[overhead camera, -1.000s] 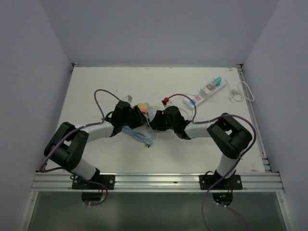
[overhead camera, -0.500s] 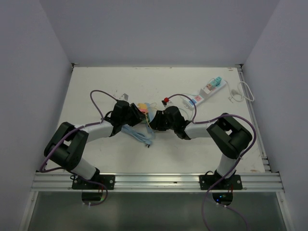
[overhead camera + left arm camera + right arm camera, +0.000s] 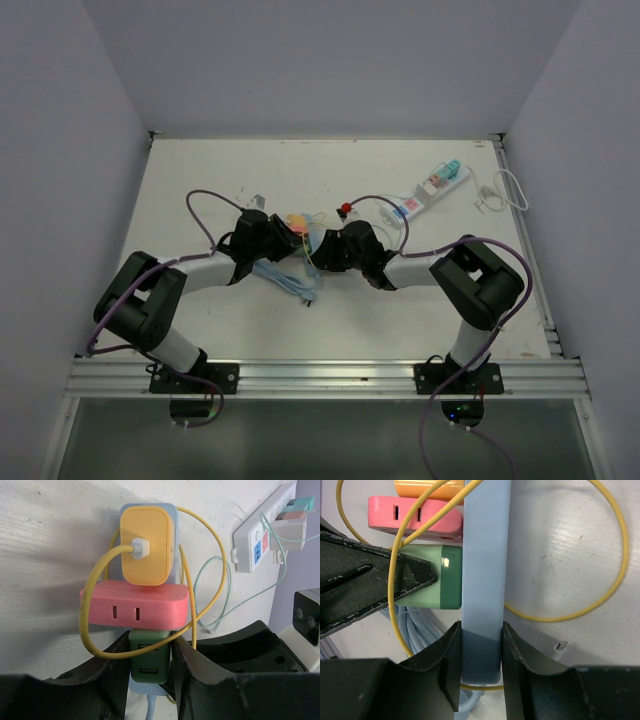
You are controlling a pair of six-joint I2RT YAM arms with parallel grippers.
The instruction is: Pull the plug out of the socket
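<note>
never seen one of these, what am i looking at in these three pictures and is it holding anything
These are two robot arms bolted to the near edge of a white table. One picture looks down from a fixed camera above and behind them; the other two come from small cameras on each wrist, so the black shapes at the bottom of those are the arm's own fingers.

In the middle lies a light blue power strip with three adapters plugged into it: a yellow one with a yellow cable, a pink one and a green one. The right gripper is clamped on the end of the blue strip. The left gripper has its fingers on either side of the green adapter.

A white power strip lies farther back on the right.
</note>
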